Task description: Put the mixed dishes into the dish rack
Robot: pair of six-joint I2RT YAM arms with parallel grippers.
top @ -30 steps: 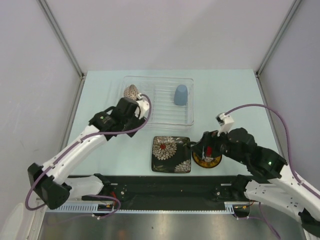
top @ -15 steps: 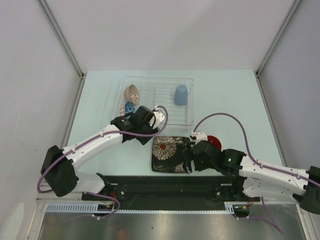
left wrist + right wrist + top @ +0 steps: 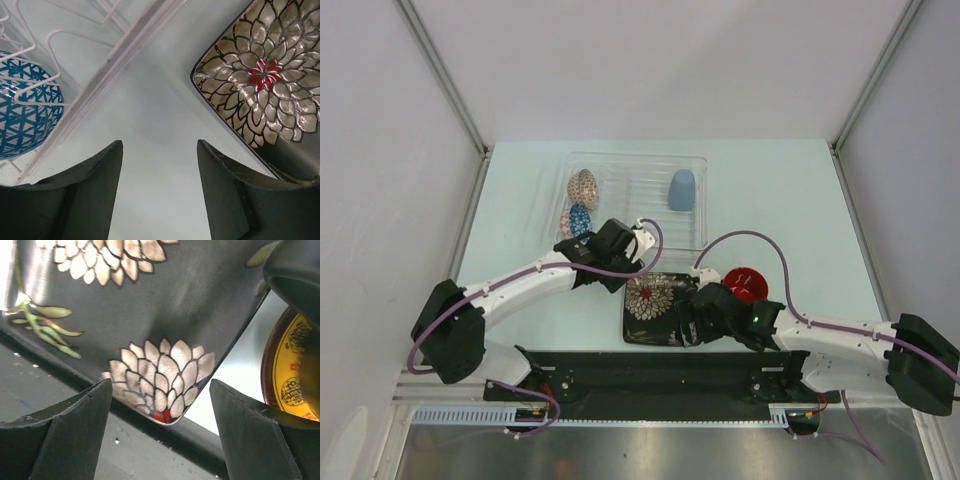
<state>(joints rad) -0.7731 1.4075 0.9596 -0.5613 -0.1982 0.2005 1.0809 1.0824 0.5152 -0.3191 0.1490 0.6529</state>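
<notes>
Pale mint table [image 3: 780,190] between grey walls [image 3: 620,60] — left gripper [image 3: 159,146] partly open and right gripper [image 3: 160,385] open.

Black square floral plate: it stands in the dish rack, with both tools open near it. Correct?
No. The black square floral plate lies flat on the table in front of the dish rack, not in it, as the top external view shows. The left tool is partly open and the right tool is open near it.
</notes>
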